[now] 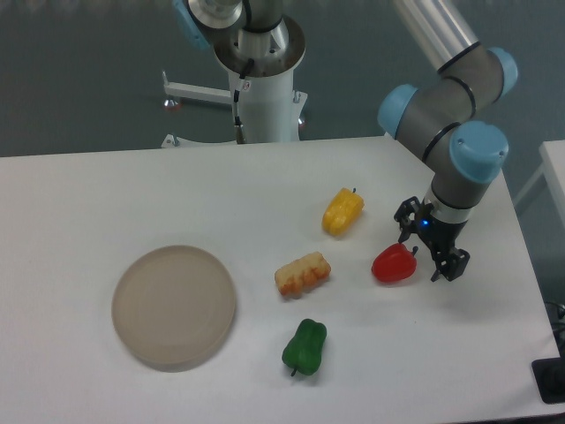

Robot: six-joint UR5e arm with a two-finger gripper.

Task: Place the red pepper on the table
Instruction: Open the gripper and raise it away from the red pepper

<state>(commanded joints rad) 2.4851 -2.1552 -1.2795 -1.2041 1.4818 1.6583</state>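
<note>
The red pepper [392, 264] is small and glossy and lies on the white table [106, 185] at the right. My gripper [430, 244] hangs just to the right of it, with its jaws spread and nothing between them. One fingertip is near the pepper's top right by its stem; I cannot tell whether it touches. The pepper rests on the tabletop, outside the jaws.
A yellow pepper [342, 212] lies to the upper left of the red one. A ridged orange-yellow toy food [302, 274] lies at the centre. A green pepper [305, 346] lies near the front. A round beige plate [174, 306] sits at the left. The table's right edge is close to the gripper.
</note>
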